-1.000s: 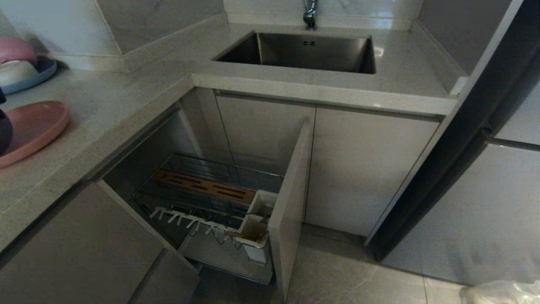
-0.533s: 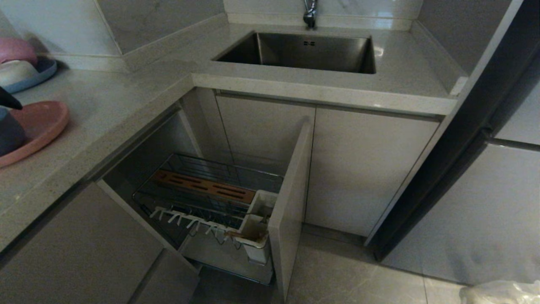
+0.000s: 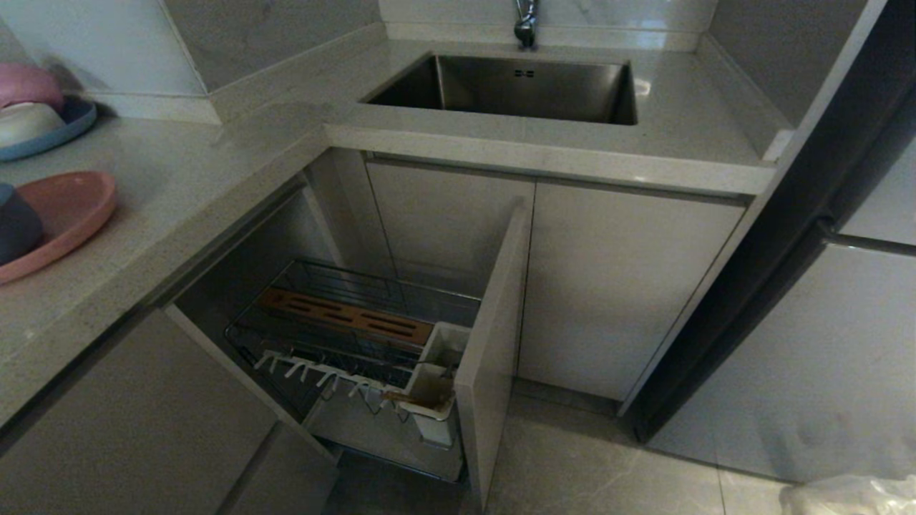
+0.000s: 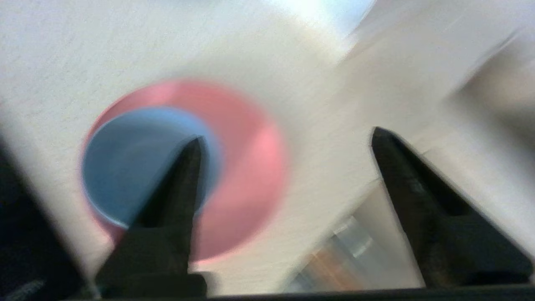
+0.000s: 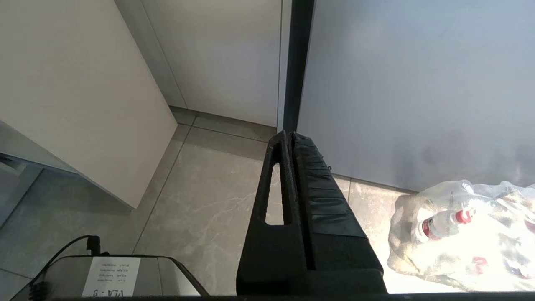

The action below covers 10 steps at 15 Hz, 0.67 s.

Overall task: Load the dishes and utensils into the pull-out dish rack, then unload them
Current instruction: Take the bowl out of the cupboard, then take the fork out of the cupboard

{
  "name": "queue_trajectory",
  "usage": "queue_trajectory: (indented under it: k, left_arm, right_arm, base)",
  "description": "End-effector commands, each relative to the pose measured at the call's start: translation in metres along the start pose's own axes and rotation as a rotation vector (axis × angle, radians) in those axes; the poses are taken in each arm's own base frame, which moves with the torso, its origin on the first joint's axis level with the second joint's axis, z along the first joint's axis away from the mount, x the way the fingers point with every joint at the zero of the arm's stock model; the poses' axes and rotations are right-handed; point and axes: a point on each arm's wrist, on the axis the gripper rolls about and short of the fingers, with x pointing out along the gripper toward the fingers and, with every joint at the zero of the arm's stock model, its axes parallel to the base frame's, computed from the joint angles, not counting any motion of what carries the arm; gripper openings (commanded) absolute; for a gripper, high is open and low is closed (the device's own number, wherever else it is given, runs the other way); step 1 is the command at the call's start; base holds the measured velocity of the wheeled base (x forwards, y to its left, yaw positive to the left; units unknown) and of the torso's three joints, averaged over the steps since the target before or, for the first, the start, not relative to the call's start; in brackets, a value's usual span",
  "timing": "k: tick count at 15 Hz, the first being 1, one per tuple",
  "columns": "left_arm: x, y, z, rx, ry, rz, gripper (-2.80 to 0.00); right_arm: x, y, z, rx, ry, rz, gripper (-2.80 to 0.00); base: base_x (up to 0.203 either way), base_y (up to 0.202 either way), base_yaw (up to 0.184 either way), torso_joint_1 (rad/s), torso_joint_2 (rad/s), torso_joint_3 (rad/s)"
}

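1. Fingers spread wide, the left gripper [image 4: 284,138] is hanging over the countertop [image 3: 179,186], gripping nothing; the blue-grey bowl [image 4: 133,163] is sitting inside the salmon-pink plate [image 4: 246,167] right below it.
2. Right gripper [image 5: 288,138] is sitting parked down near the floor [image 5: 200,200], fingers pressed together and empty.
3. Pull-out dish rack [image 3: 343,336] is standing open under the counter; its wire slots are looking bare of dishes, so the unloading seems well along.
4. Chopsticks [image 3: 401,395] are lying in the front white utensil cup [image 3: 429,393]; those are looking like the next thing to come out.
5. Spoon: not showing anywhere clearly, so its place cannot be told.
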Motion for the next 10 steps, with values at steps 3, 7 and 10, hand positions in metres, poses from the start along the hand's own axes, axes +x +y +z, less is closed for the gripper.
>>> queue_trajectory:
  k: [3,7,10]
  left_arm:
    - [-0.069,-0.008,0.005,-0.158,-0.136,-0.242,-2.80]
    - [-0.074,-0.027,-0.010,-0.224,-0.063,-0.504,-2.80]
    - [-0.051,-0.054,-0.039,-0.189,0.106,-0.591,-2.80]
  right_arm:
    - [0.000,0.000,0.000,-0.001,0.001,0.000,-2.80]
    - [0.000,0.000,0.000,0.000,0.001,0.000,-2.80]
    - [0.000,0.000,0.000,0.000,0.001,0.000,-2.80]
  base:
    - [0.000,0.000,0.000,0.000,0.00,0.000]
    - [0.000,0.000,0.000,0.000,0.00,0.000]
    - [0.000,0.000,0.000,0.000,0.00,0.000]
